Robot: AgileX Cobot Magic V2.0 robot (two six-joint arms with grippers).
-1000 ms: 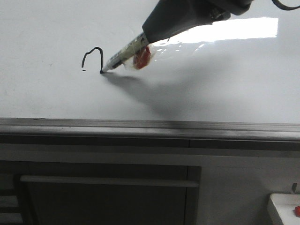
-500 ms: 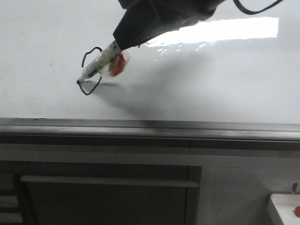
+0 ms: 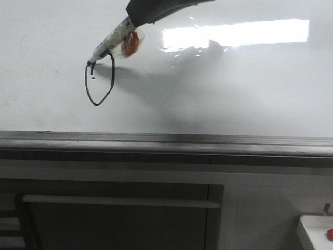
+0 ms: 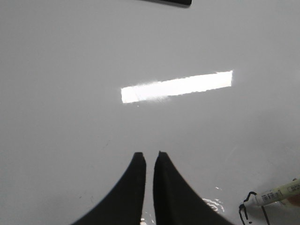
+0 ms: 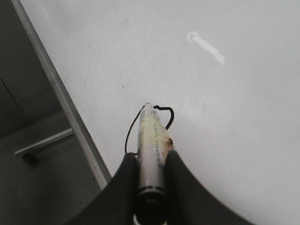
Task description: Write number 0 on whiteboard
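Ink of the number 0 (image 3: 99, 79) sat at about ten o'clock on the whiteboard (image 3: 234, 94) in the front view, a thin oval pointed at its base with a small dash inside; the marker (image 3: 108, 45) tip touched the loop's upper left, where the line looked nearly joined; the right gripper (image 5: 151, 161) pinched the marker barrel; the left gripper (image 4: 150, 157) hung over bare board, jaws pressed almost together, holding nothing. Closing well likely meant light, steady pressure, meeting the start cleanly, then lifting straight off without a tail.
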